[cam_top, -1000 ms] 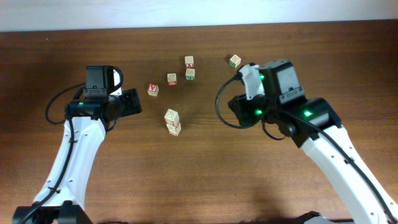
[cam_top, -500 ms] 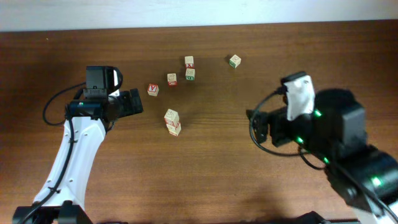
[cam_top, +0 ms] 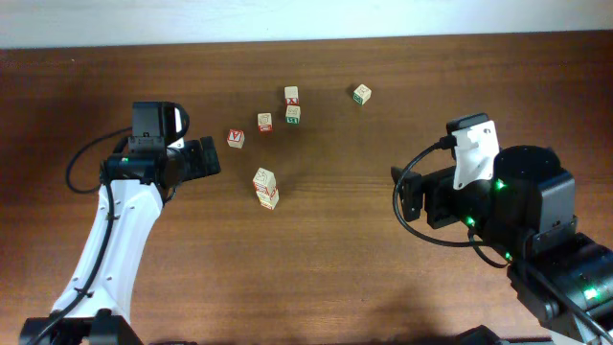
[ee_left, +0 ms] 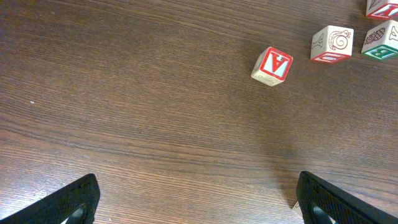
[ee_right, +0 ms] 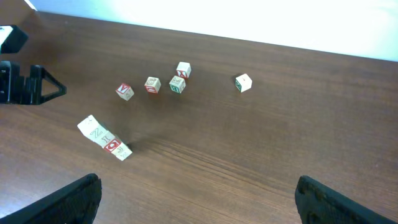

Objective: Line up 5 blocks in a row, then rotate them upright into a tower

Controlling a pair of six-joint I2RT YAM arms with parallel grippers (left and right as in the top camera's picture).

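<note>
Five small wooden blocks lie apart at the back middle of the table: one, one, one, one and one. My left gripper is open a little left of the nearest block, which shows a red letter A. Only bare wood lies between the left fingertips. My right gripper is open at the front right, well back from the blocks, and holds nothing.
A short upright stack of cubes stands in front of the loose blocks, one with a red face. The table's far edge meets a white wall. My left arm shows at the left of the right wrist view.
My right arm pulled back from near the far-right block to the front right, and its jaws opened wide. The left jaws opened fully. No block moved.
</note>
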